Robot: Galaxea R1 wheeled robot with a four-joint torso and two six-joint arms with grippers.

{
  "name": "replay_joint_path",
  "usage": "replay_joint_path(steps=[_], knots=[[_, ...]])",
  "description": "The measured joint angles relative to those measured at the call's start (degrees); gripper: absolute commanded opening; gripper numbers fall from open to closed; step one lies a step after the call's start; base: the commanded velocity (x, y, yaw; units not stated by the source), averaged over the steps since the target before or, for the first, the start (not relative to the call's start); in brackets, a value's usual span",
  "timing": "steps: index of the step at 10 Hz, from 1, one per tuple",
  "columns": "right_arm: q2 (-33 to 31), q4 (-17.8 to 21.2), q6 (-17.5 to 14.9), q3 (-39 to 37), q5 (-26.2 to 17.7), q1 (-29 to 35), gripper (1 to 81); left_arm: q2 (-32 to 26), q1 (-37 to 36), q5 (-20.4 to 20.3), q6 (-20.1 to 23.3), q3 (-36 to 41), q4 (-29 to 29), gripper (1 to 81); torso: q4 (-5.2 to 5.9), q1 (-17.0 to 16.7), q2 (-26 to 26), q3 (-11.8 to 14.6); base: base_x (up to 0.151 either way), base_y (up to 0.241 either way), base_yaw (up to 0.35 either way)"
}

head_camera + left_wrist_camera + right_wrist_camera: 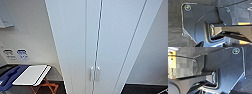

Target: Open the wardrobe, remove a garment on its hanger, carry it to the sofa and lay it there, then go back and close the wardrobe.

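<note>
Head view, left to right: a folding stand (35, 76) low at left, then the wardrobe (100, 37) close ahead, doors shut, its handles (95, 73) side by side at the seam. Both grippers are open. Best pull one handle straight outward

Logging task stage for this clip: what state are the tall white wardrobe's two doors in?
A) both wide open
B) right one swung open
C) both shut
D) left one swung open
C: the tall white wardrobe shows both plain doors flush, only a thin seam between them, and the two small pale handles side by side.
</note>
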Motion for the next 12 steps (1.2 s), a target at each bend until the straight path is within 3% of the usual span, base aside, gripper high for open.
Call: replay_joint_path(steps=[4,6,10,12], knots=[[-13.2,0.0,0.2,16.0,-1.0,6.4,81.1,-10.9,-5.1,0.5,0.2,14.9,0.0,81.1,0.0,0.0,0.0,0.0,0.0,0.0,0.0],[-16.7,-0.1,0.2,25.1,-1.5,11.1,81.1,-16.1,-8.5,0.6,0.4,23.8,1.4,81.1,0.0,0.0,0.0,0.0,0.0,0.0,0.0],[-23.5,-0.4,0.2,40.0,-3.0,25.0,81.1,-28.6,-17.4,-1.4,0.5,42.0,6.6,81.1,0.0,0.0,0.0,-0.1,0.0,0.0,0.0],[-24.8,-0.4,0.4,44.0,-3.3,33.0,81.1,-30.5,-24.5,-2.5,0.5,46.4,7.8,81.1,0.0,0.1,0.1,-0.1,0.0,0.0,0.0]])
